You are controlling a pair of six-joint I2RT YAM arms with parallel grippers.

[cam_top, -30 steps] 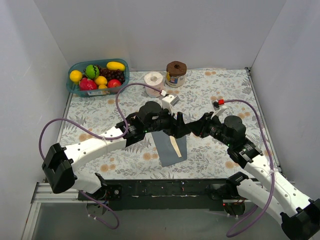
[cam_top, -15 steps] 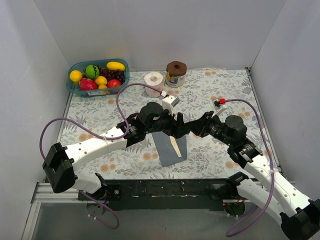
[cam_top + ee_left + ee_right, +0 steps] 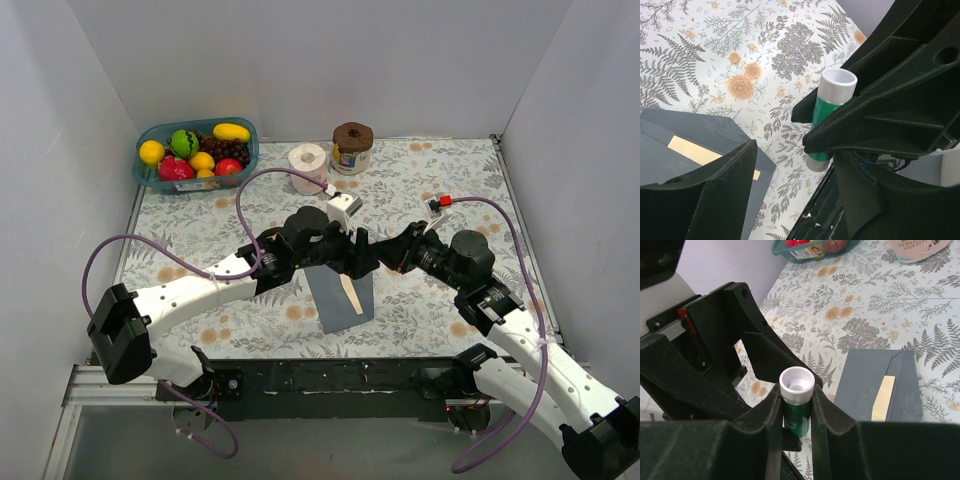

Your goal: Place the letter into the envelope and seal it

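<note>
Seemingly sealing is in hand: the left pincer (image 3: 792, 167) gapes wide beside a green glue stick (image 3: 827, 117) clamped in the right pincer (image 3: 796, 392). Below them, toward the tabletop's (image 3: 440, 180) near edge, the envelope (image 3: 340, 300) shows a strip of letter (image 3: 351, 294). Next, the left probably must grasp the stick's white end.

Left tool (image 3: 796, 155) agape beside clamped right tool (image 3: 796, 396).

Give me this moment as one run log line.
right jaws: shut on glue stick | left jaws: open, beside it | envelope: flat on table | letter: strip showing from envelope
</note>
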